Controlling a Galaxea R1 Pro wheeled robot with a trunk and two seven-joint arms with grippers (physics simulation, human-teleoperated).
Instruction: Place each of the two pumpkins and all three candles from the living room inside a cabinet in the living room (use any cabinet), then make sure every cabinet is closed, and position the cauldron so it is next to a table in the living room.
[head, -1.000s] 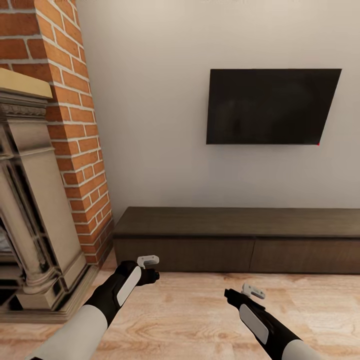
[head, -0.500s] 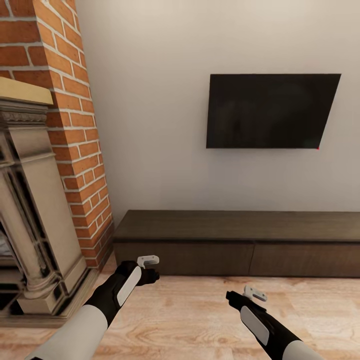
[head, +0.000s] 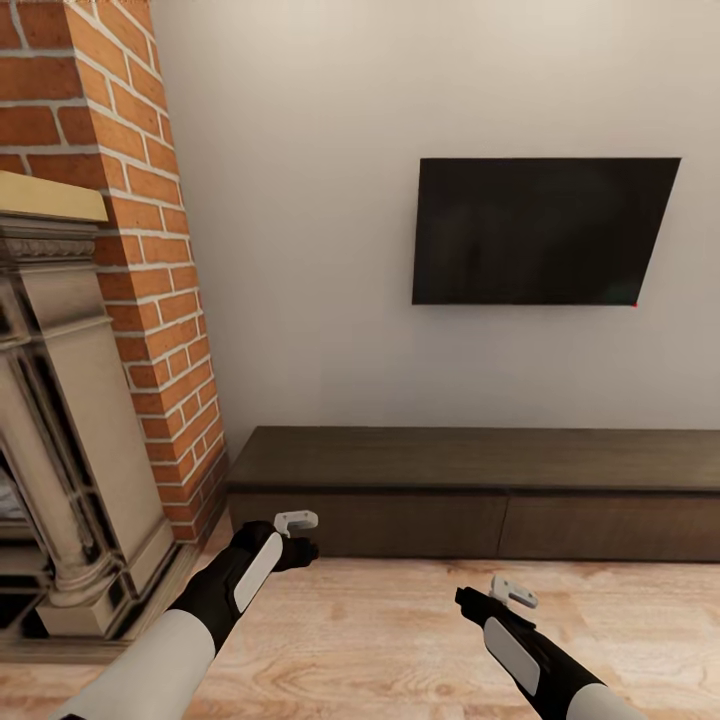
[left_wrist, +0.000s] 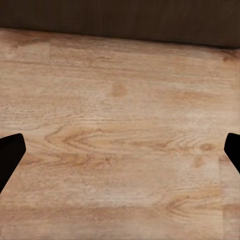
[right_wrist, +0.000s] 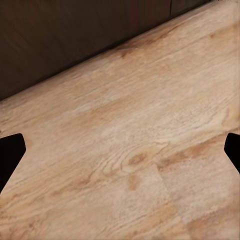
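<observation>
The cabinet (head: 480, 490) is a long, low, dark brown unit against the far wall, under a wall-mounted TV, and both its drawer fronts sit flush and shut. My left gripper (head: 306, 548) hovers over the wooden floor just short of the cabinet's left end, open and empty, with its dark fingertips (left_wrist: 10, 155) wide apart. My right gripper (head: 466, 600) hangs lower over the floor in front of the cabinet's middle, also open and empty, with its fingertips (right_wrist: 10, 152) spread. The pumpkins, candles, cauldron and table are out of view.
A stone fireplace (head: 60, 430) with a brick chimney (head: 150, 250) stands at the left, close to my left arm. A black TV (head: 540, 230) hangs on the white wall. Wooden floor (head: 380, 630) stretches between me and the cabinet.
The whole head picture has slid slightly downward, so the camera has moved. My right gripper sits a little lower in the picture. Both grippers remain open.
</observation>
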